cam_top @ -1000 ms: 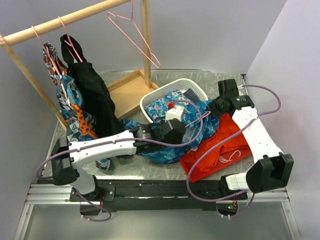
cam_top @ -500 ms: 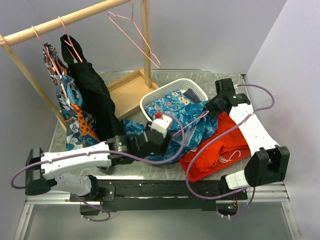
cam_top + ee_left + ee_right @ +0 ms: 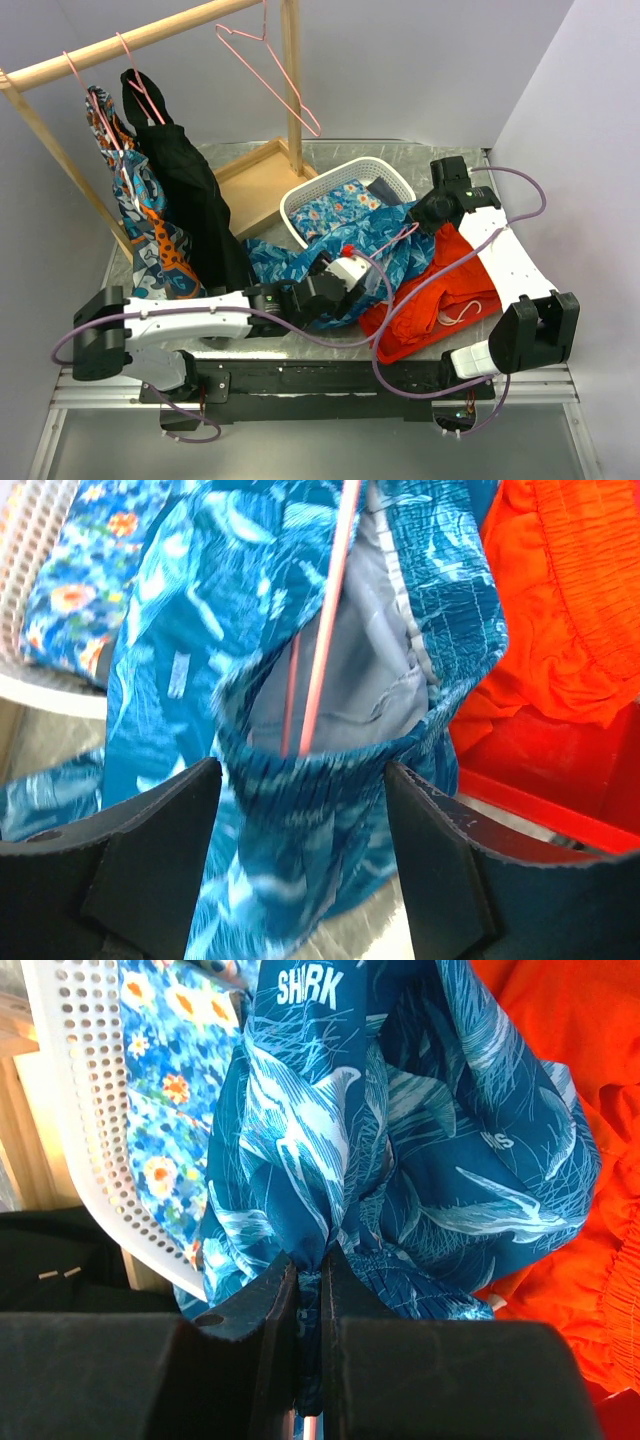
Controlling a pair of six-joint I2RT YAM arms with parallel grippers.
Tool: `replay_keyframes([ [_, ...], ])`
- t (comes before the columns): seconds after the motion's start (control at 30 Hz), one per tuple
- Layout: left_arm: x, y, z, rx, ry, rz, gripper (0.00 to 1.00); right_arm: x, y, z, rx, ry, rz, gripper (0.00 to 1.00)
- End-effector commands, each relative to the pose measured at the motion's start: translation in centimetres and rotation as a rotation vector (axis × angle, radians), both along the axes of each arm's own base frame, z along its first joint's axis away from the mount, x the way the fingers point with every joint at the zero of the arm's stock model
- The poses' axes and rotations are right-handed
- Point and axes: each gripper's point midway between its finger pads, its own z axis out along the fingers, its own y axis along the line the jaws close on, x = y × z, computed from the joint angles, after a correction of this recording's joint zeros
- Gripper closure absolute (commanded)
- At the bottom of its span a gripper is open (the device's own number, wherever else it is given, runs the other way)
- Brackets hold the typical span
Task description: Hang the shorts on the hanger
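Compared with half a second earlier, the left gripper [image 3: 350, 270] is sitting further right and lower in the top view, and its jaws are standing wider; the right arm is staying where it was. At the near edge of the table [image 3: 300, 345], the left arm is reaching from the lower left toward the centre. In its wrist view the two dark fingers [image 3: 150, 860] are standing spread, with the gathered waistband of the shorts [image 3: 300, 810] stretching between them and nothing being pinched. The pink wire of the hanger [image 3: 325, 620] is running down from the top of that frame into the open waist, against the grey lining. The shorts are lying in a heap at the middle of the table, draping up over the front rim of the white basket [image 3: 300, 200]. To their right, the orange-red garment [image 3: 450, 290] is lying crumpled. Beyond it, the right gripper [image 3: 308, 1270] is pressing its fingers together on a bunched fold of the shorts. A flowered blue cloth [image 3: 165, 1110] is resting in the basket. At the upper left, a black garment [image 3: 190, 200] is hanging from the wooden rail [image 3: 130, 45].
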Motion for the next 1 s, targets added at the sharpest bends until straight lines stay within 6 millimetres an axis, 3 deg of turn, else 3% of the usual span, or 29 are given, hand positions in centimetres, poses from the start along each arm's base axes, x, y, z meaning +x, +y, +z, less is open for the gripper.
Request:
replay_keyframes([
  [0.0,0.9,-2.4,1.2,-0.03,-0.077,-0.067,0.28,0.5,0.6,2.4,0.023,-0.058,0.037,1.0],
  [0.1,1.3,-2.6,0.9,-0.029,-0.083,-0.081,0.31,0.5,0.7,3.1,0.027,-0.07,0.048,1.0],
  [0.17,1.8,-3.1,1.8,-0.082,-0.102,-0.082,0.38,0.4,0.8,3.4,0.028,-0.076,0.059,1.0],
  [0.3,2.2,-3.5,2.8,-0.141,-0.111,-0.108,0.63,0.2,1.2,3.9,0.04,-0.095,0.083,1.0],
  [0.37,2.3,-3.6,3.5,-0.171,-0.104,-0.112,0.93,0.0,1.5,4.3,0.049,-0.109,0.103,1.0],
  [0.4,2.2,-3.6,3.7,-0.186,-0.095,-0.11,0.99,-0.1,1.6,4.5,0.05,-0.116,0.113,1.0],
  [0.53,1.3,-3.1,6.1,-0.259,-0.059,-0.115,0.99,-0.7,2.2,6.3,0.063,-0.185,0.18,1.0],
  [0.6,0.9,-2.8,6.9,-0.283,-0.038,-0.117,0.99,-0.6,2.9,7.7,0.094,-0.246,0.217,0.89],
  [0.63,0.5,-2.3,7.8,-0.304,-0.035,-0.124,0.99,-0.7,3.0,8.5,0.093,-0.286,0.239,0.66],
  [0.73,-0.3,-1.2,9.7,-0.34,-0.021,-0.131,0.99,-0.7,3.0,11.7,0.072,-0.394,0.28,0.3],
  [0.83,-0.9,-0.4,11.7,-0.39,-0.012,-0.13,0.99,-1.1,2.5,15.3,0.026,-0.495,0.3,0.12],
  [0.97,-1.5,0.8,13.4,-0.43,0.007,-0.121,0.99,-2.2,1.4,19.5,-0.053,-0.601,0.311,0.03],
])
